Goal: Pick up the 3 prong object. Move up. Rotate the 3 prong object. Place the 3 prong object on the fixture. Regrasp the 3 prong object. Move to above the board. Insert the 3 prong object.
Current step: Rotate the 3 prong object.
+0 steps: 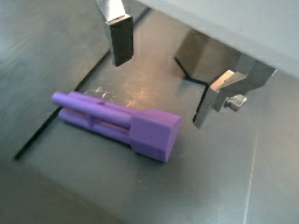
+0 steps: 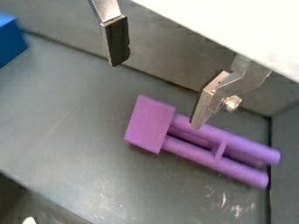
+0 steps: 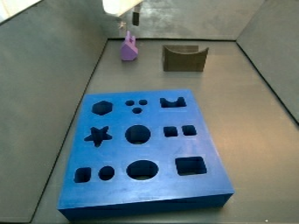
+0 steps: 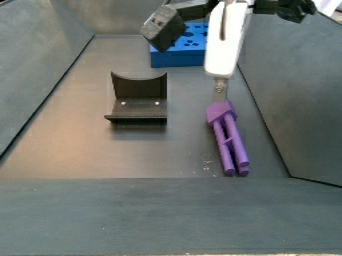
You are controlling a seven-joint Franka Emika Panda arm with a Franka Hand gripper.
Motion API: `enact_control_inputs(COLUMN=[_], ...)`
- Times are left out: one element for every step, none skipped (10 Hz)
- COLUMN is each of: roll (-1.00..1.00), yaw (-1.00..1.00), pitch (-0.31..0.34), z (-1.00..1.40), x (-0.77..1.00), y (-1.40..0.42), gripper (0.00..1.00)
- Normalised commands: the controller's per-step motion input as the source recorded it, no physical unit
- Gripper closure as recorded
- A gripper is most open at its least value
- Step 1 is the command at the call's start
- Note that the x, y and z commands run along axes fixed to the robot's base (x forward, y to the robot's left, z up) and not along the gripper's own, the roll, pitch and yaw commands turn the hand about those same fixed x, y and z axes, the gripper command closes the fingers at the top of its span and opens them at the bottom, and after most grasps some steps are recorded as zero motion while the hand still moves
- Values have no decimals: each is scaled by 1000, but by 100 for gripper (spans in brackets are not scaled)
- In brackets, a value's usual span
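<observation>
The board (image 3: 142, 144) fills the lower centre of a side view, well apart from the fixture (image 3: 183, 58) at upper centre. The 3 prong object (image 4: 227, 135) lies flat on the table (image 4: 107, 150), right of centre. It looks like light, stiff, smooth plastic, so likely to skid if nudged; gripping across its long prongs (image 2: 228, 150) near the square base (image 2: 149, 123) seems safest. The gripper (image 2: 158, 74) hovers just above it, jaws wide and empty.
</observation>
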Motion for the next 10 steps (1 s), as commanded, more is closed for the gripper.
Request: enact_control_inputs(roll=[2, 3, 3, 3, 3, 3, 3, 3, 4, 4], yaw=[1000, 1000, 1000, 1000, 1000, 1000, 1000, 1000, 1000, 1000], pitch=[-8, -8, -9, -9, -9, -10, -10, -11, -11, -12], z=[-34, -34, -34, -34, -33, -33, -33, -33, -33, -33], x=[41, 41, 42, 42, 42, 42, 42, 42, 42, 42], y=[0, 0, 0, 0, 0, 0, 0, 0, 0, 0], gripper=[0, 0, 0, 0, 0, 0, 0, 0, 0, 0])
